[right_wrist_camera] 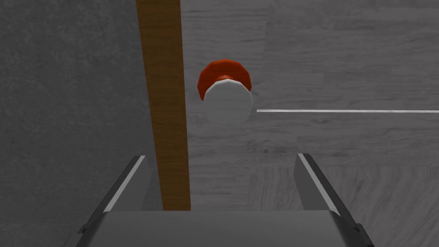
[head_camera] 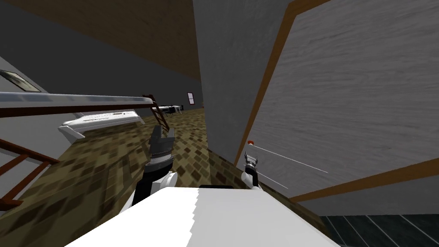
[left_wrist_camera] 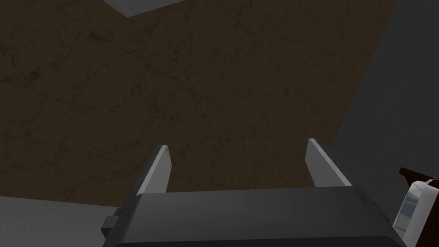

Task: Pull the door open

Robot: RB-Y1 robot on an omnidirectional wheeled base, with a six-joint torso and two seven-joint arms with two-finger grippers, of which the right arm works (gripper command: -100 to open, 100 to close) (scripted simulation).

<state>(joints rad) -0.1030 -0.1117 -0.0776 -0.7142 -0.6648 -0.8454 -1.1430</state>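
Note:
A grey door with a brown frame stands to my right. Its round knob has a pale face and a red base; it shows as a small red dot in the head view. My right gripper is open and points at the door a short way below the knob, touching nothing. The brown frame strip runs just inside one of its fingers. My left gripper is open and empty, held up over the floor to the left.
A grey wall meets the door frame on its left. A white table and a long pale-topped table with dark red, ladder-like legs lie to the left. Patterned brown floor stretches ahead towards far tables.

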